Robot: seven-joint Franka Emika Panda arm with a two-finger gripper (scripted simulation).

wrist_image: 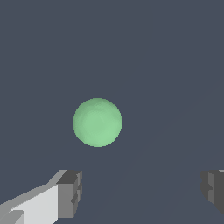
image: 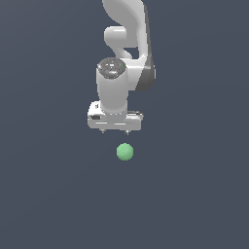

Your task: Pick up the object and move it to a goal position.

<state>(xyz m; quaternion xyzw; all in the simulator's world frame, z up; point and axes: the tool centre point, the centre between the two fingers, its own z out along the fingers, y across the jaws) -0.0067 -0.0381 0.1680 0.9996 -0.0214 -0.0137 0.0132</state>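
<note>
Here, wide-spread fingers (wrist_image: 65, 197) on the gripper (image: 115, 131) — nothing held between them. Just past the fingertips, clear of both pads, the ball (image: 125, 151) — light green, untouched, a little off the midline between the fingers. Beyond, only plain dark floor (image: 48, 194).

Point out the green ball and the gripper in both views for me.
green ball (image: 125, 151), exterior view, centre of the ball.
green ball (wrist_image: 97, 122), wrist view, centre of the ball's visible face.
gripper (image: 115, 131), exterior view, midway between its two fingertips.
gripper (wrist_image: 142, 192), wrist view, open gap midway between the fingertips.
</note>
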